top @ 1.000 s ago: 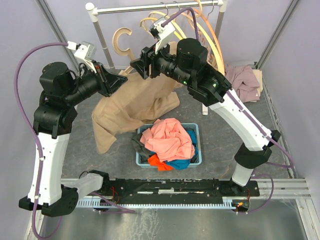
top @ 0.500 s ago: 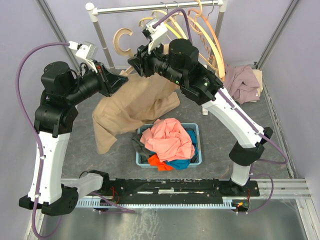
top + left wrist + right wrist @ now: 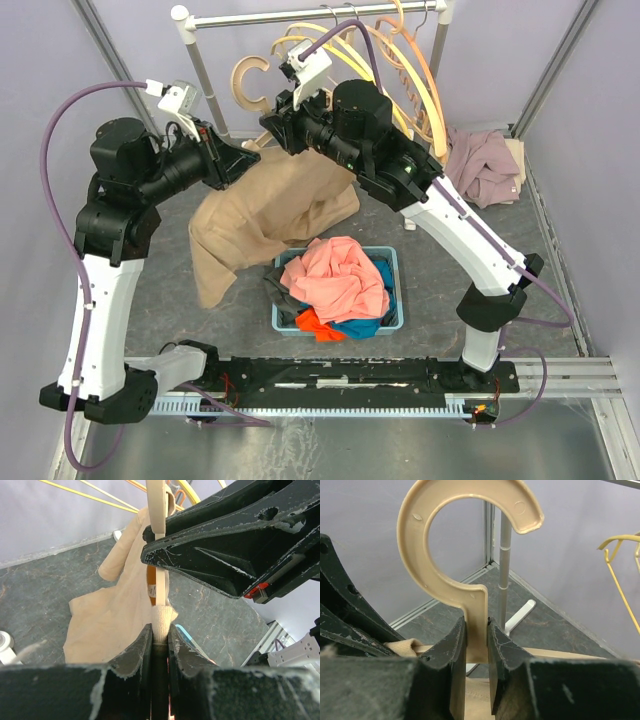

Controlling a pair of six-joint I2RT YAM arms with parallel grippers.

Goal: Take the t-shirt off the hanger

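The left gripper pinches a small fold of the tan t-shirt, which hangs from the beige plastic hanger, far centre, its hem trailing on the floor. The right gripper clamps the hanger's neck. Pulled apart, the thin fold may slip free, or the smooth neck could twist between the jaws.

Swung the right gripper up-left onto the hanger neck, clamped down from half-open, kept the left arm nearly still.

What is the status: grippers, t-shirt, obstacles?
Right gripper shut on neck of beige hanger. Left gripper shut on tan t-shirt, draped over hanger. Spare hangers close behind.
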